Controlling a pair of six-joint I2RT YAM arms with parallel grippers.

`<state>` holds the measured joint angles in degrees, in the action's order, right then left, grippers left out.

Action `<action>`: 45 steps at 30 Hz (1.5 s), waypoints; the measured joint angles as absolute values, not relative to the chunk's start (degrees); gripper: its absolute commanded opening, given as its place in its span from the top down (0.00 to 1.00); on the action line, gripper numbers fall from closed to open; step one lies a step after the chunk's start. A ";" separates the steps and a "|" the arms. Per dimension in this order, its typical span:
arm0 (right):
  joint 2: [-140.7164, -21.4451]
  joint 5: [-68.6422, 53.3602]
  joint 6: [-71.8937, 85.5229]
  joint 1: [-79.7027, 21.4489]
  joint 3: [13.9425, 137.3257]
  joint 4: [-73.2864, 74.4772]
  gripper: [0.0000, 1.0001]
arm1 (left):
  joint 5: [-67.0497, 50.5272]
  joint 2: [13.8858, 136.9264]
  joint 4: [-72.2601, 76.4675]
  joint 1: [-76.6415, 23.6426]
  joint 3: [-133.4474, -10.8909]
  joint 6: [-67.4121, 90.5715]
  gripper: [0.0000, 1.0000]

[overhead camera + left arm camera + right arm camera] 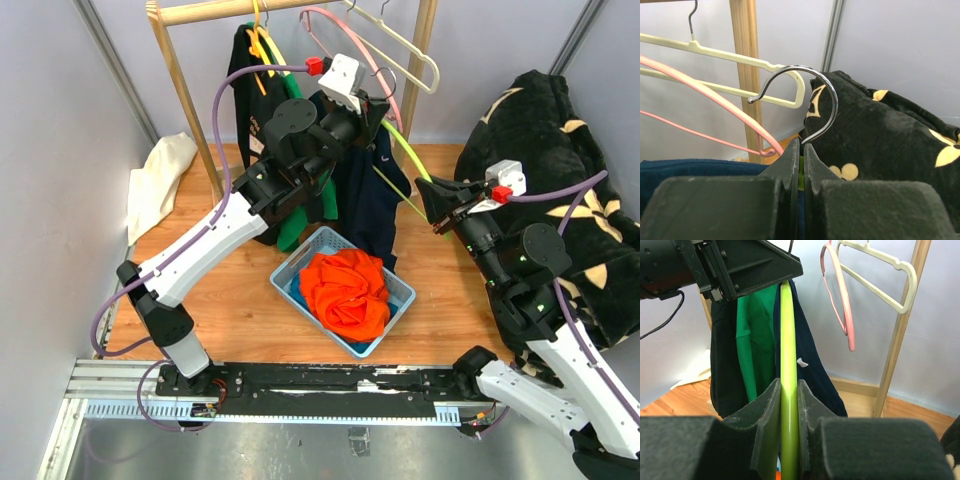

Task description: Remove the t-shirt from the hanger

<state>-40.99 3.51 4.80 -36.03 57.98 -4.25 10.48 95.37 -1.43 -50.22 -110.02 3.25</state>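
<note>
Your left pincer (801,147) is clamped shut on the neck of the hanger (786,325), right under its chrome hook (833,105). Your right pincer (788,390) is pinched onto the lime-green arm. The navy t-shirt (812,360) is draped on that hanger, by the wooden rack (187,95). It's light, floppy cloth and will likely drag on the plastic. I'd bunch fabric at the shoulder and slide it off.
</note>
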 measured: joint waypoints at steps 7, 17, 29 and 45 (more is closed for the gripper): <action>-40.07 3.16 3.81 -36.03 57.65 -4.45 0.99 | 9.13 96.23 -4.40 -50.35 -113.01 2.50 0.61; -39.72 4.51 2.24 -36.03 57.34 -3.57 0.99 | 8.64 90.59 -4.10 -50.41 -107.11 1.48 0.44; -37.43 4.27 1.02 -36.03 57.34 -2.24 0.99 | 8.08 85.91 -0.40 -50.39 -96.95 1.28 0.35; -35.03 2.98 1.02 -36.03 57.34 -1.28 0.99 | 9.23 91.13 0.32 -48.82 -96.97 1.39 0.47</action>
